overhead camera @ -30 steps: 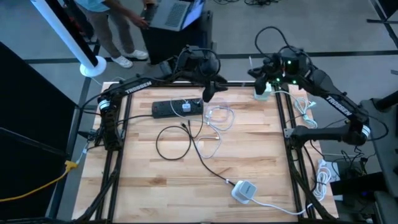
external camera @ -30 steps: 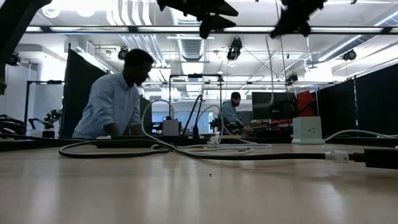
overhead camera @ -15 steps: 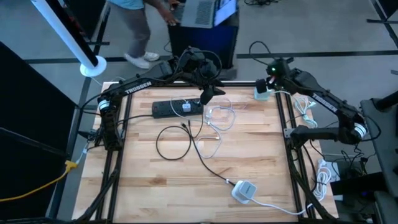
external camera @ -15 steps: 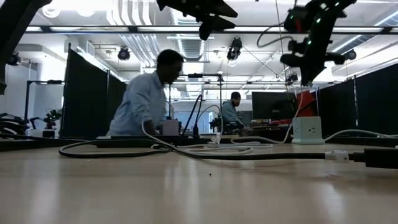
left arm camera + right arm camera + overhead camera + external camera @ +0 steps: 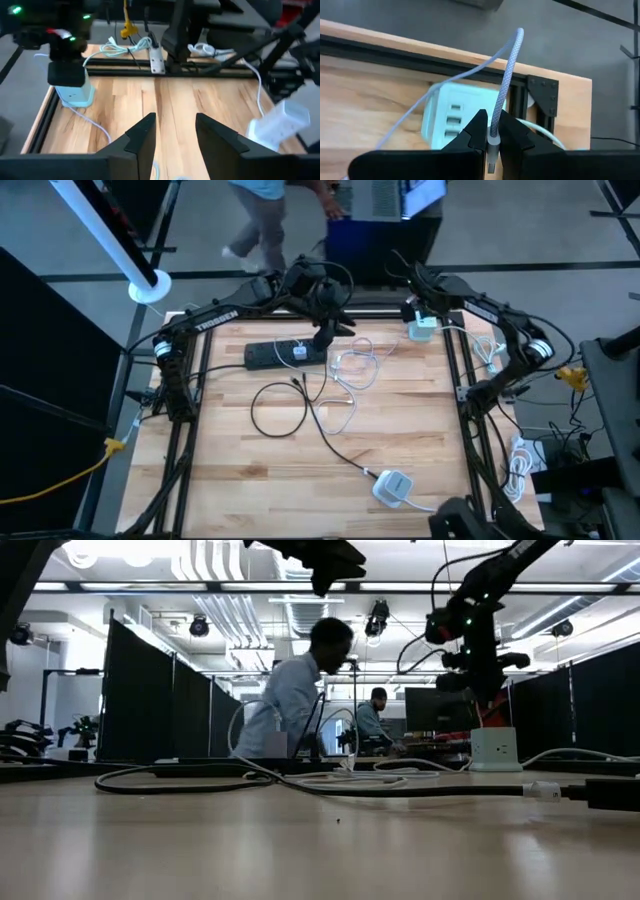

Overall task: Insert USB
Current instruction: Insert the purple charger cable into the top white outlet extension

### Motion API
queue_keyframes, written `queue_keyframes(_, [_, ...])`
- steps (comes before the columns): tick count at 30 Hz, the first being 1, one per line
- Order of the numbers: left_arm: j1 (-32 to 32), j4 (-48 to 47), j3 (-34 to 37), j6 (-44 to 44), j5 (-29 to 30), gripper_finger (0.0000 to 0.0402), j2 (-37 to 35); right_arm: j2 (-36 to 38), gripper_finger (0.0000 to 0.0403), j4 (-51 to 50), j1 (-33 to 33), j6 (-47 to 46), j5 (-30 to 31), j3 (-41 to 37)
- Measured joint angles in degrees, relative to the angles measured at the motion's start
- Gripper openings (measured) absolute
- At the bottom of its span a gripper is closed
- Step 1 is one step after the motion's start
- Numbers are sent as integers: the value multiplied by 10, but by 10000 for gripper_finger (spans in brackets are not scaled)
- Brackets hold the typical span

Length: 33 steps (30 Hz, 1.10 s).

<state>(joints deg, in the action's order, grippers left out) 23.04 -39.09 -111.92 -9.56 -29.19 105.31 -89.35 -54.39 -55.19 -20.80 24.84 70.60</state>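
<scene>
Pinching USB cable (image 5: 506,80), right fingers (image 5: 475,131) above charger cube (image 5: 455,117); left fingers (image 5: 142,135) parted — empty.

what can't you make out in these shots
- USB plug tip: too small in the high view.
- Charger ports: too small in the high view.
- Power strip sockets: too small from above.
- Left gripper: nothing visible between its fingers.
</scene>
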Motion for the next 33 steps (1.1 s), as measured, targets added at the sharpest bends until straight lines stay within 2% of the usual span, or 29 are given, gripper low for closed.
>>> queue_keyframes(10, [36,-80,0,-97,7,105,-23,-110,15,-47,-44,19,23,85])
queue_keyframes(16, [48,-101,0,-124,6,113,-23,-151,15,-92,-44,39,35,100])
queue_keyframes(18, [50,-106,0,-131,6,115,-23,-161,15,-108,-44,51,20,99])
queue_keyframes(23, [56,-113,0,-138,5,112,-23,-153,15,-124,-21,57,-13,94])
queue_keyframes(29, [58,-111,0,-138,4,106,-23,-119,15,-128,24,79,-129,94])
queue_keyframes(31, [57,-111,0,-137,4,109,-23,-106,15,-126,26,73,-131,93])
queue_keyframes(33, [57,-111,0,-137,4,113,-23,-92,15,-126,22,49,-88,93])
